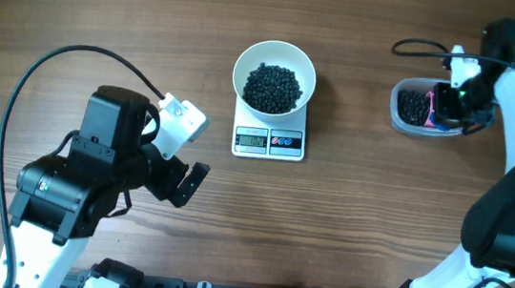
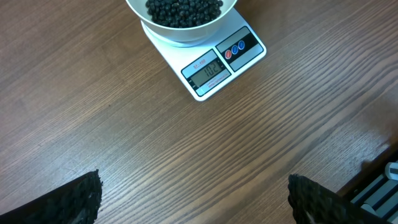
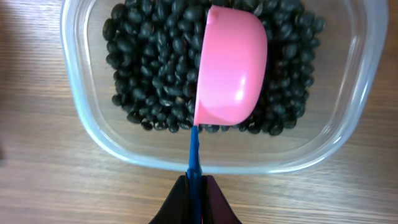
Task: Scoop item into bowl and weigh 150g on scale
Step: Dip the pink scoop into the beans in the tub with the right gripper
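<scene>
Overhead: bowl [image 1: 274,74] holding black beans [image 1: 273,88] sits on scale [image 1: 269,141], well left of right end effector [image 1: 449,105] over tub [image 1: 413,108].
Left wrist: left end effector [image 2: 193,202] spread wide, empty; scale ahead.
Right wrist: right end effector clamped on blue handle [image 3: 194,149]; handle axis straight ahead; pink scoop [image 3: 231,65] on edge above tub beans.

Small black beans [image 1: 273,88] lie piled in the round white bowl [image 1: 244,66], which stands upright on the square white scale [image 1: 268,142], display frontward.

A clear plastic tub [image 3: 81,118] sits on the wooden table [image 2: 186,155], a pink blue-handled scoop [image 3: 231,68] inside it.
</scene>
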